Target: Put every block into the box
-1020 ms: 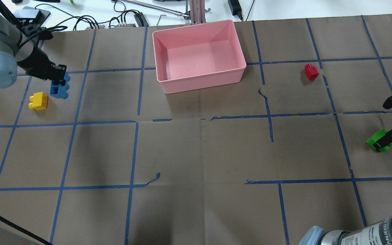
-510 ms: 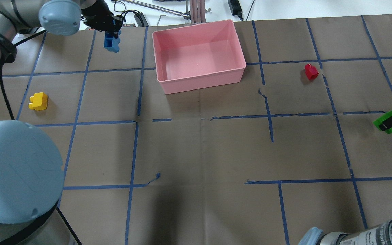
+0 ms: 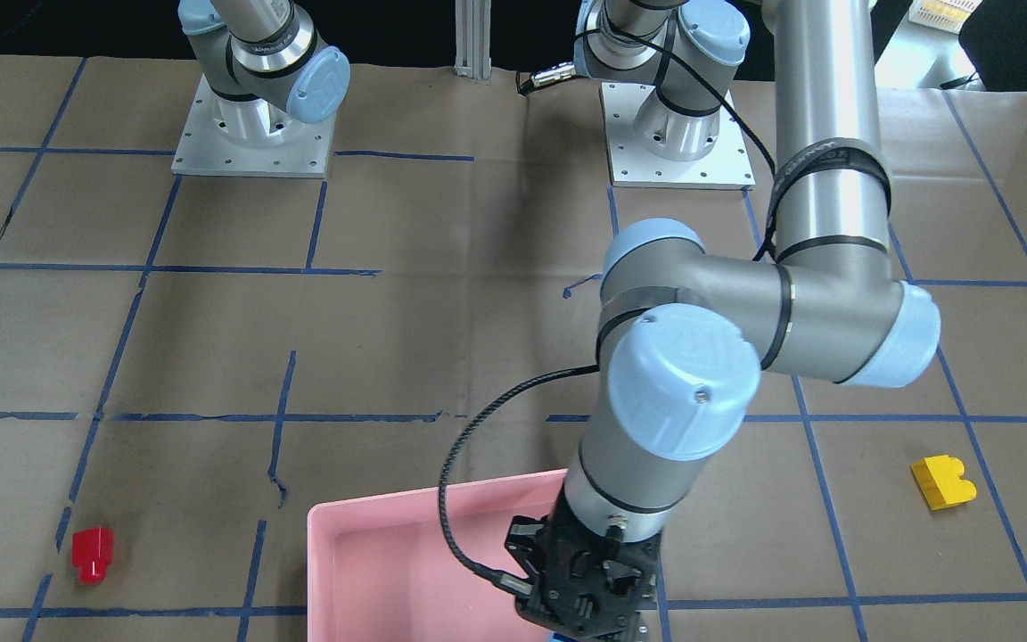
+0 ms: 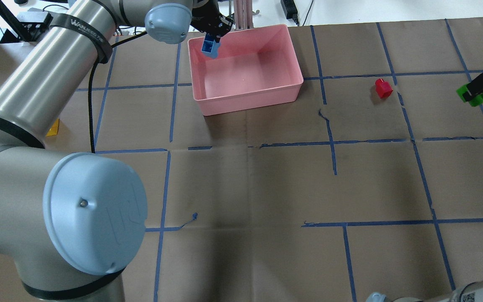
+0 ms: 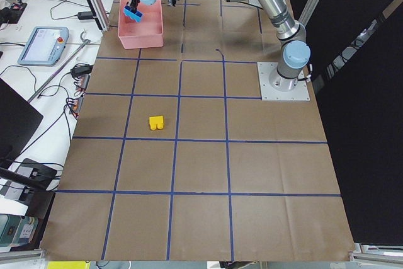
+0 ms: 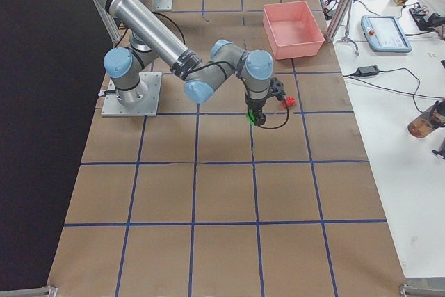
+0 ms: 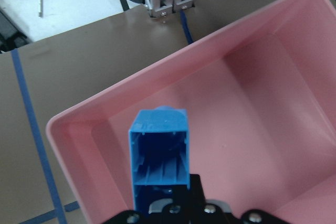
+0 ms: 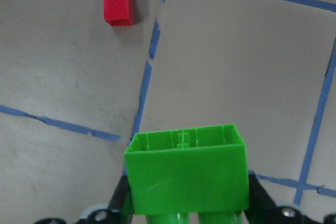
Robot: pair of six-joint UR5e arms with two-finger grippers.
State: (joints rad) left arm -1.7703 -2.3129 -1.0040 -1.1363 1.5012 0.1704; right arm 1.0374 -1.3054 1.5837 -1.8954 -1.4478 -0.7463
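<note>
My left gripper [image 4: 213, 32] is shut on the light-blue brick [image 4: 210, 45] and holds it above the far left corner of the pink box [image 4: 250, 102]. The left wrist view shows the brick [image 7: 157, 156] hanging over the box's floor, inside its rim [image 7: 231, 27]. My right gripper [image 4: 482, 82] is shut on the green brick [image 4: 475, 93], which is lifted off the table at the far right [image 8: 186, 169]. The red brick [image 4: 383, 88] lies on the paper right of the box. The yellow brick [image 3: 942, 482] lies alone on the robot's left and is mostly hidden by the left arm in the overhead view.
My left arm's elbow [image 4: 94, 209] and forearm fill the overhead view's left side. Cables, tools and an aluminium post [image 4: 241, 12] lie beyond the table's far edge behind the box. Blue tape lines grid the brown paper.
My left gripper has carried the light-blue brick from beside the yellow brick rightward to over the box's corner. My right gripper has moved the green brick toward the far side.
</note>
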